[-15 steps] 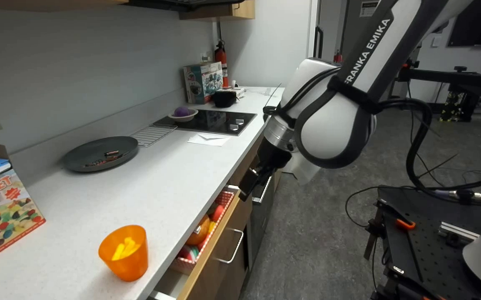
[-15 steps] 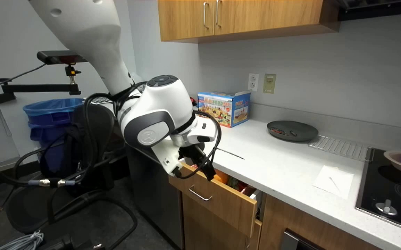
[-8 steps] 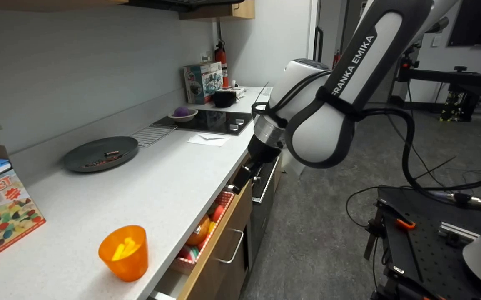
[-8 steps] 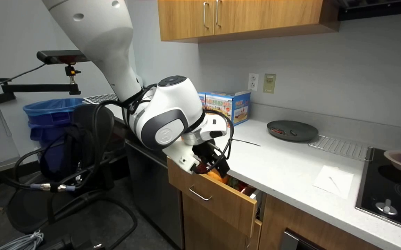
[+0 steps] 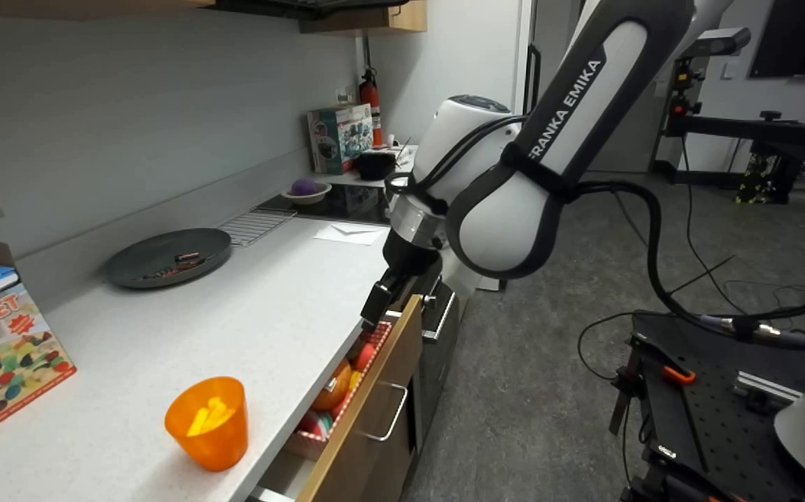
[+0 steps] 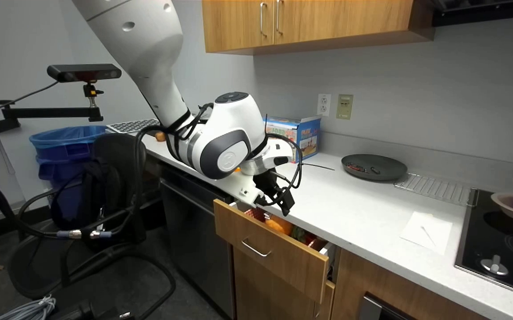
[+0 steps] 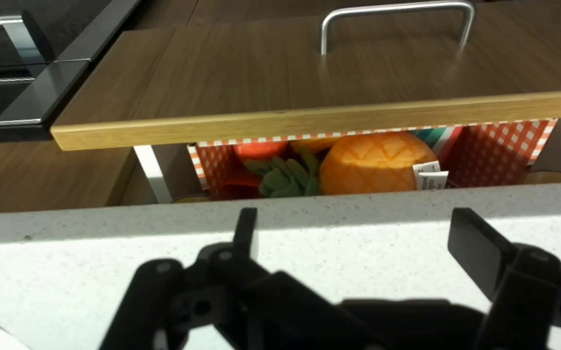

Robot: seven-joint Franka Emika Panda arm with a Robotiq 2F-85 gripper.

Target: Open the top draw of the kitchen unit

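The top draw (image 6: 278,262) of the kitchen unit (image 5: 284,293) stands partly pulled out. It has a brown wood front (image 7: 236,73) and a silver bar handle (image 7: 399,7); its pale side (image 7: 153,172) shows in the wrist view. Inside is a red checked basket (image 7: 508,150) with an orange plush toy (image 7: 377,165) and other soft toys. My gripper (image 7: 355,218) is open and empty, its two fingers wide apart. In both exterior views the gripper (image 5: 372,317) (image 6: 286,210) is by the worktop's front edge, behind the draw front and apart from the handle.
An orange cup (image 5: 210,429) with yellow pieces stands near the worktop edge. A dark round pan (image 5: 169,258), a wire rack (image 6: 436,189), white paper (image 6: 427,231) and a toy box (image 6: 307,138) are on the worktop. The black oven (image 5: 440,328) adjoins the draw.
My open gripper has moved from over the draw front inward to the worktop's front edge, staying at about the same height. The draw has stayed at the same opening.
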